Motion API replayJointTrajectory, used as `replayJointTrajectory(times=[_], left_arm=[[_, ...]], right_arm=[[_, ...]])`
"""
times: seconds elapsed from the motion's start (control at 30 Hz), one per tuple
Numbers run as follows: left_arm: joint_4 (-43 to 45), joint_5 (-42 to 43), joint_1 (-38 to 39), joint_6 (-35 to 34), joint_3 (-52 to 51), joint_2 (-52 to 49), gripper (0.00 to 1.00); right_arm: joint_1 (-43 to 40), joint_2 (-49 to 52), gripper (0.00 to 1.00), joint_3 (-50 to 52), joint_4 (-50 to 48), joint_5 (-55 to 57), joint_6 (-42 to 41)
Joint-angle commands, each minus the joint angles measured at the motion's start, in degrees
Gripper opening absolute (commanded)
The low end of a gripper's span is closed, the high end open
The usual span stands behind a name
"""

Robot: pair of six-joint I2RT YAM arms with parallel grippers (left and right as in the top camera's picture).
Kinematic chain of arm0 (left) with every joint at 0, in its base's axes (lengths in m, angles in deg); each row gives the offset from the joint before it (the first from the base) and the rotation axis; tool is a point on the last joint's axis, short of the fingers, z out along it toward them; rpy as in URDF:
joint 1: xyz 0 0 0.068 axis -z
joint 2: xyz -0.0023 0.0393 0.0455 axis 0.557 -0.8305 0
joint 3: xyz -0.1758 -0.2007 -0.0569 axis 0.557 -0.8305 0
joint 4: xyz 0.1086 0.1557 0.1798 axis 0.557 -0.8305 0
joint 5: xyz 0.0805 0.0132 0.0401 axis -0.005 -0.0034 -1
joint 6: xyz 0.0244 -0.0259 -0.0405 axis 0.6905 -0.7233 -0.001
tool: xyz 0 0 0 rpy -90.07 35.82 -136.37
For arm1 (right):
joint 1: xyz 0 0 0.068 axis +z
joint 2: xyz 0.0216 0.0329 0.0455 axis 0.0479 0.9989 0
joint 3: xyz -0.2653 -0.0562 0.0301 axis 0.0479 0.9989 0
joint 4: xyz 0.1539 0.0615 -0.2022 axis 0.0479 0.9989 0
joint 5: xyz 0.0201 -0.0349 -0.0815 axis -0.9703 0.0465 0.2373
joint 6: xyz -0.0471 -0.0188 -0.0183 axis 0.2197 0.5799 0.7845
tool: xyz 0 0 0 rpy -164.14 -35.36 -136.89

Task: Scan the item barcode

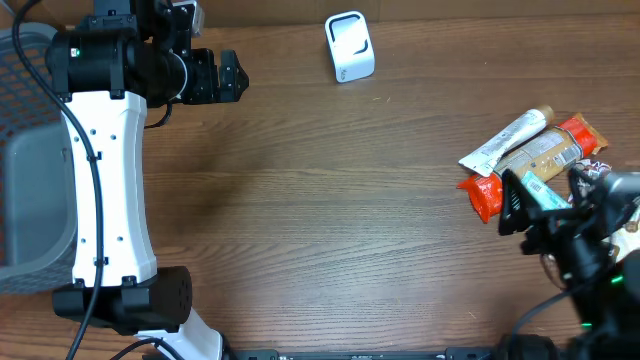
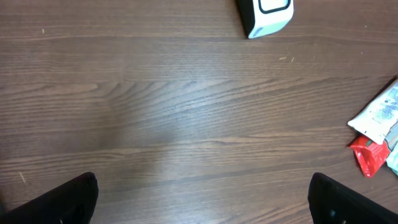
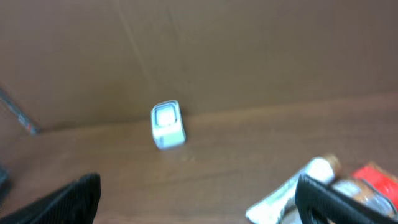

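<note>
A white barcode scanner (image 1: 349,46) stands at the back of the wooden table, also showing in the left wrist view (image 2: 266,15) and the right wrist view (image 3: 168,124). At the right edge lies a pile of items: a white tube (image 1: 505,142), a beige packet (image 1: 548,155) with orange-red ends and a teal packet. The tube (image 3: 298,186) and beige packet (image 3: 373,177) lie by my right gripper's right finger. My right gripper (image 1: 518,215) hovers open at the pile's near side, holding nothing. My left gripper (image 1: 238,80) is open and empty at the far left, well away from the items.
A grey mesh basket (image 1: 25,150) sits at the table's left edge beside the left arm's white body (image 1: 105,190). A brown wall rises behind the scanner. Bare wood table (image 2: 186,112) lies between the arms.
</note>
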Motion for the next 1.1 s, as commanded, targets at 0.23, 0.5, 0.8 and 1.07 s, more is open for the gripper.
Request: replayJointTrajectory(times=[0.23, 0.5, 0.8, 1.07], left_arm=[[0.0, 0.1, -0.2, 1.3, 0.2, -0.2, 1.0], [0.0, 0.1, -0.2, 1.3, 0.2, -0.2, 1.0], [0.0, 0.1, -0.2, 1.3, 0.2, -0.2, 0.99], [0.0, 0.1, -0.2, 1.3, 0.2, -0.3, 1.0]], right_arm=[[0.2, -15.5, 1.0, 32.7, -26.6, 6.0, 0.2], [0.3, -22.2, 1.0, 41.7, -29.7, 7.4, 0.2], [0.4, -25.0, 1.0, 41.7, -25.4, 8.8, 0.2], [0.4, -25.0, 1.0, 41.7, -25.4, 8.8, 0.2]])
